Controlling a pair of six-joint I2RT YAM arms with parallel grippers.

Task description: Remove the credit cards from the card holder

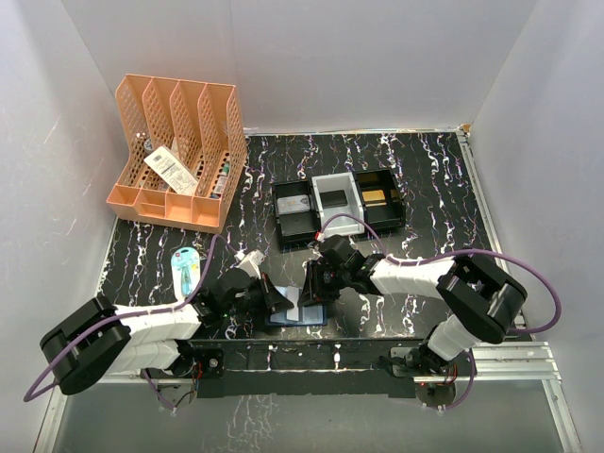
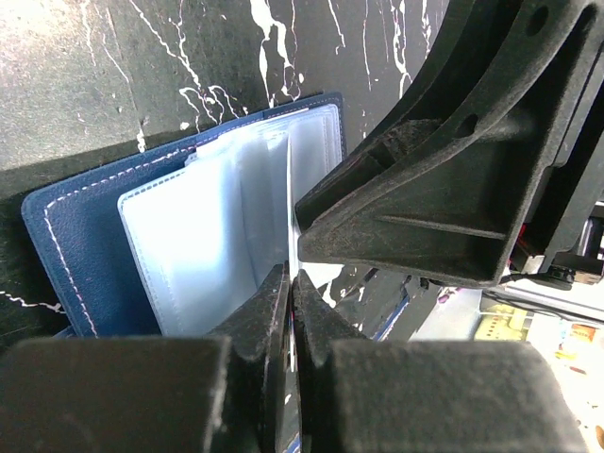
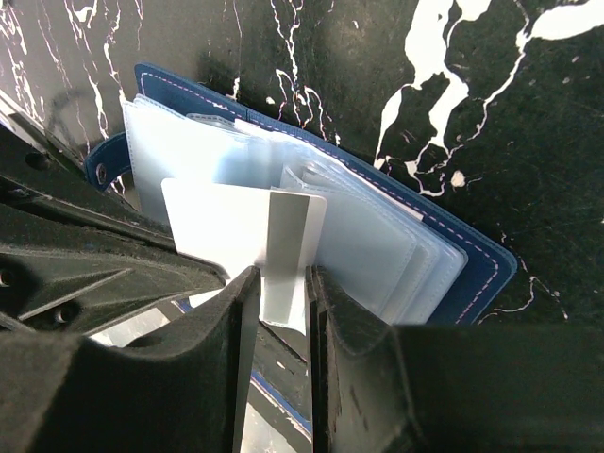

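The navy-blue card holder (image 1: 300,317) lies open on the black marbled table near its front edge, clear plastic sleeves fanned out (image 2: 189,245) (image 3: 472,269). Both grippers meet over it. My left gripper (image 2: 291,283) (image 1: 280,302) is shut on a thin white credit card (image 2: 289,203), seen edge-on and rising out of the sleeves. In the right wrist view the same card (image 3: 212,231) shows its white face and a grey stripe. My right gripper (image 3: 280,283) (image 1: 312,287) stands open, its fingers either side of the striped end, the right finger (image 3: 330,311) against the sleeves.
A row of black and grey trays (image 1: 340,203) sits behind the grippers. An orange file rack (image 1: 179,151) stands at the back left. A pale blue oval case (image 1: 186,267) lies behind the left arm. White walls close in on three sides.
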